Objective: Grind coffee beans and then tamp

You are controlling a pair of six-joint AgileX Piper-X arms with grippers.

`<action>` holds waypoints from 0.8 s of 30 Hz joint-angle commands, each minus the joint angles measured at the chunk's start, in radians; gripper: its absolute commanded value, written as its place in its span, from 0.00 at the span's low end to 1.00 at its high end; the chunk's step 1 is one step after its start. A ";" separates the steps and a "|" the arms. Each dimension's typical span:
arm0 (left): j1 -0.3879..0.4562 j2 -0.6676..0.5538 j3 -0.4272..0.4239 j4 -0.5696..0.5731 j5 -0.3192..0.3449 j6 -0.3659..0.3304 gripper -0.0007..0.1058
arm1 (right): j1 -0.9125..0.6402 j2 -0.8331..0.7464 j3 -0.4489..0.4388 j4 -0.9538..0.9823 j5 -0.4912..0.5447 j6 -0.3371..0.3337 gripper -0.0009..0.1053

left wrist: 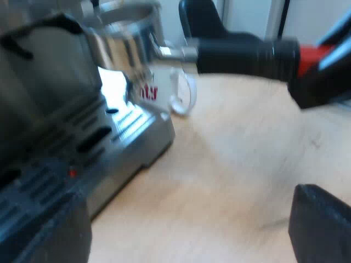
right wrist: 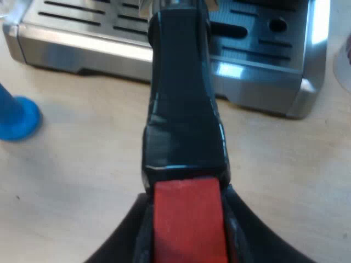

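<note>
Two fingers (right wrist: 126, 244) of our right gripper (right wrist: 186, 235) pinched on the red end of the holder (right wrist: 184, 104), handle reaching ahead to the espresso machine (right wrist: 263, 60), blue tamper (right wrist: 16, 118) nearby, left gripper (left wrist: 321, 222) opening we cannot tell.

Brushed metal machine (right wrist: 109, 49); glossy dark plastic handle (right wrist: 184, 109) (red end (right wrist: 189, 219) matt); smooth wood table (left wrist: 230, 164).

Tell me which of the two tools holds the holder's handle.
The right tool, clamped on the handle's red end at the machine's front; the left tool hangs apart over the table.
</note>
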State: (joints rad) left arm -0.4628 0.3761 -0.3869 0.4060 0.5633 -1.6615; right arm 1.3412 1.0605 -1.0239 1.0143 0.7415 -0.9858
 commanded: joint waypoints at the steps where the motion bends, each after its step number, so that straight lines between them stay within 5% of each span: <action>1: -0.003 -0.035 -0.002 -0.007 0.017 -0.002 0.73 | 0.016 -0.030 0.018 -0.040 0.072 0.003 0.01; 24: -0.003 -0.071 -0.002 0.162 0.017 0.005 0.73 | 0.109 -0.057 0.379 -0.493 0.043 -0.049 0.01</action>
State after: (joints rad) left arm -0.4628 0.3118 -0.3869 0.5528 0.5672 -1.6615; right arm 1.4489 1.0152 -0.6426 0.5553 0.7472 -1.0177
